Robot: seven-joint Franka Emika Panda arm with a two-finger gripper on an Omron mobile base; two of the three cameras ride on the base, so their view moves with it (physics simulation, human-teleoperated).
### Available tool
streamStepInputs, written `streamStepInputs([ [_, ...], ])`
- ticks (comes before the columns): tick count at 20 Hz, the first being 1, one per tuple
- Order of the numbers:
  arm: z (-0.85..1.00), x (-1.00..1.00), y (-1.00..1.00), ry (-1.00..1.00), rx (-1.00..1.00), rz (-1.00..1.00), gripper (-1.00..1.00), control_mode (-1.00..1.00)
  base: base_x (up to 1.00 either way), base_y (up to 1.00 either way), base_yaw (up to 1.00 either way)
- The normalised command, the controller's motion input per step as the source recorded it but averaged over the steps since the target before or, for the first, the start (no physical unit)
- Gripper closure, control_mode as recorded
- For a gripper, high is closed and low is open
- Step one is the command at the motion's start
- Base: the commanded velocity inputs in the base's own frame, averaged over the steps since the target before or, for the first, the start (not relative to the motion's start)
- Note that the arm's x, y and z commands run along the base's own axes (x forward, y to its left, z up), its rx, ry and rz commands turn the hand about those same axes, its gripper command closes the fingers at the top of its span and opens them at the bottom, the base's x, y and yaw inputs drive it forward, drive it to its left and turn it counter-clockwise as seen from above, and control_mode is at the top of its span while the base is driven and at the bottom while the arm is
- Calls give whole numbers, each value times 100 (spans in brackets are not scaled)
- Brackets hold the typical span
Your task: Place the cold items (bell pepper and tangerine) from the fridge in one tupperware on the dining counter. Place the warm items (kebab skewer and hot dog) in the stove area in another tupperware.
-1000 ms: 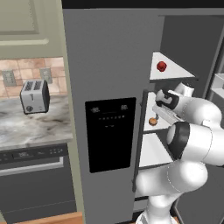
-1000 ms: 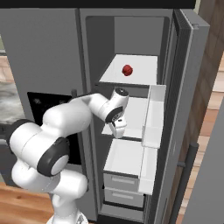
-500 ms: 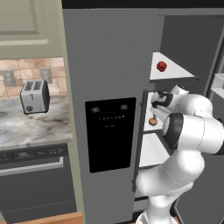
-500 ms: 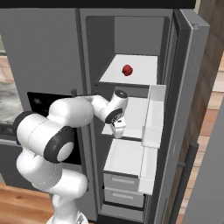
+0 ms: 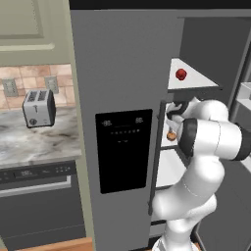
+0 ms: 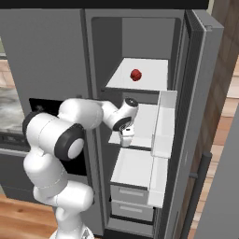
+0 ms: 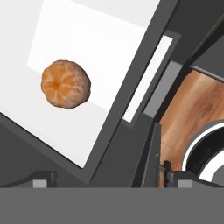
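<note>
Right now your gripper (image 6: 125, 138) hangs over the middle fridge shelf (image 7: 100, 48) with fingers spread wide, holding nothing. Centre it over the tangerine (image 7: 66, 83), which sits near the shelf's front edge, before descending.

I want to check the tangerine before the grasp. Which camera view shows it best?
The hand view: the tangerine lies whole and unobstructed on the white fridge shelf. The left base view shows a small orange part beside the arm.
</note>
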Motion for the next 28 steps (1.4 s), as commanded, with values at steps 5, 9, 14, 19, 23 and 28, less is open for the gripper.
streamStepInputs([
  [5,-14,33,-2,0,4,-2,-100,-100,0,0,0],
  [9,-11,32,-11,0,4,0,-100,-100,0,0,0],
  [14,-11,28,-15,0,5,0,-100,-100,0,0,0],
  [19,-23,28,-2,0,0,0,-100,-100,0,0,0],
  [23,-29,29,0,0,0,0,-100,-100,0,0,0],
  [28,-26,31,-7,0,1,0,-100,-100,0,0,0],
])
